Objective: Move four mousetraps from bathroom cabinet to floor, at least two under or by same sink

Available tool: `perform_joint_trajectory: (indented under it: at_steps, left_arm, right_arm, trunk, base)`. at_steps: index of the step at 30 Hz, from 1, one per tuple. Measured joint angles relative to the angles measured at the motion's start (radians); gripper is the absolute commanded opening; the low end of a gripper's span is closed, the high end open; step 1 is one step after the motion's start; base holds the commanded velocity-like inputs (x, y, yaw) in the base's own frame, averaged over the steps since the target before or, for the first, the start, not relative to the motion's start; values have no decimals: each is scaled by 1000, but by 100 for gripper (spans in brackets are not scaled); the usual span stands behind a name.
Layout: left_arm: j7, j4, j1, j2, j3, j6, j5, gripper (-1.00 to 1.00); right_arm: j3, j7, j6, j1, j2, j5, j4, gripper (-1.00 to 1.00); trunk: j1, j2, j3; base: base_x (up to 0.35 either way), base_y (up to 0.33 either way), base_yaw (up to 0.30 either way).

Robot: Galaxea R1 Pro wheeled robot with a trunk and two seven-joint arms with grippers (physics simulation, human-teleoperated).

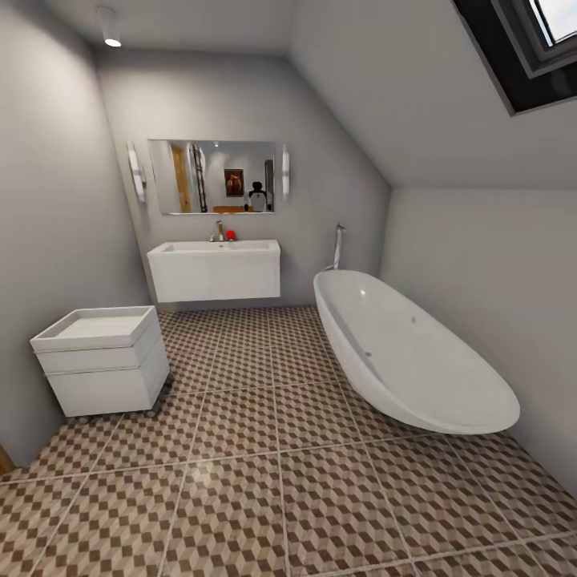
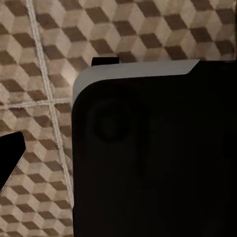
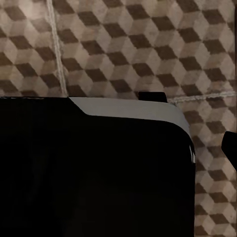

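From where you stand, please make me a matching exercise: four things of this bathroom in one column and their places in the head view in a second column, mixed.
Things:
1. sink
2. bathtub
3. white unit
4. mirror

Places:
A. on the floor by the left wall
B. high on the far wall
C. along the right wall
D. on the far wall, under the mirror

Pairs: 1-D, 2-C, 3-A, 4-B

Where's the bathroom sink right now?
In the head view the sink hangs on the far wall under the mirror, left of the bathtub.
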Motion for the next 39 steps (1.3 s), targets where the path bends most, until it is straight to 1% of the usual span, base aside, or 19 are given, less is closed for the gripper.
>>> perform_joint_trajectory:
  at_steps: [3, 4, 5, 8, 10, 11, 12, 13, 16, 17, 19, 20, 23, 24, 26, 27, 32, 35, 39]
  left_arm:
    - [1, -17, 0, 0, 0, -17, 0, 100]
    - [2, -81, 0, 0, 0, -55, 1, 100]
    - [2, -238, -1, 0, 0, -56, 1, 100]
    - [2, -324, -1, -1, 1, -55, 1, 100]
    - [3, -393, -1, -1, 1, -51, 1, 100]
    - [4, -487, -3, -1, 2, -40, 1, 100]
    - [4, -552, -2, -1, 2, -29, 1, 100]
    - [4, -582, -2, -1, 2, -21, 1, 100]
    - [5, -672, -2, -1, 2, 18, 1, 100]
    - [6, -733, -3, -1, 2, 57, 1, 100]
    - [9, -795, -4, -1, 2, 103, 1, 100]
    - [18, -849, -9, -1, 3, 156, 1, 100]
    - [47, -920, -29, -2, 3, 249, 2, 100]
    - [71, -950, -53, -2, 2, 305, 3, 100]
    - [94, -968, -86, -3, 2, 359, 4, 100]
    - [110, -976, -117, -3, 2, 401, 4, 100]
    - [133, -961, -194, -4, 2, 468, 3, 100]
    - [135, -948, -208, -4, 1, 469, 3, 100]
    - [134, -907, -216, -4, 1, 406, 1, 100]
  right_arm:
    - [0, 0, -17, 0, -3, 1, -17, 100]
    - [0, -1, -103, -1, -3, 1, -77, 100]
    - [0, -1, -115, -1, -4, 2, -127, 100]
    - [0, -2, -121, 0, -6, 3, -211, 100]
    - [0, -4, -123, 0, -7, 4, -297, 100]
    - [0, -9, -122, 0, -9, 6, -402, 100]
    - [0, -13, -113, -1, -10, 7, -471, 100]
    - [0, -15, -104, -1, -10, 8, -502, 100]
    - [0, -23, -58, -1, -10, 12, -598, 100]
    - [0, -27, -9, -3, -10, 15, -666, 100]
    - [0, -32, 50, -4, -9, 20, -743, 100]
    - [0, -36, 115, -9, -9, 24, -817, 100]
    - [1, -42, 212, -23, -6, 29, -931, 100]
    - [1, -45, 267, -37, -4, 30, -995, 100]
    - [1, -47, 322, -54, -3, 31, -1061, 100]
    - [2, -49, 369, -73, -1, 32, -1116, 100]
    - [5, -51, 471, -127, 3, 32, -1240, 100]
    - [7, -49, 488, -138, 4, 31, -1263, 100]
    - [8, -44, 496, -144, 3, 30, -1274, 100]
  trunk:
    - [0, 0, 0]
    - [0, 0, 0]
    - [0, 0, 0]
    - [0, 0, 0]
    - [0, 0, 0]
    - [0, 0, 0]
    - [0, 0, 0]
    - [0, 0, 0]
    - [0, 0, 0]
    - [0, 0, 0]
    - [0, 0, 0]
    - [0, 0, 0]
    - [0, 0, 0]
    - [0, 0, 0]
    - [0, 0, 0]
    - [0, 0, 0]
    - [0, 0, 0]
    - [0, 0, 0]
    - [0, 0, 0]
  base:
    - [0, 0, 0]
    - [0, 0, 0]
    - [0, 0, 0]
    - [0, 0, 0]
    - [0, 0, 0]
    - [0, 0, 0]
    - [0, 0, 0]
    - [0, 0, 0]
    - [0, 0, 0]
    - [0, 0, 0]
    - [0, 0, 0]
    - [0, 0, 0]
    - [0, 0, 0]
    - [0, 0, 0]
    - [0, 0, 0]
    - [0, 0, 0]
    - [0, 0, 0]
    - [0, 0, 0]
    - [0, 0, 0]
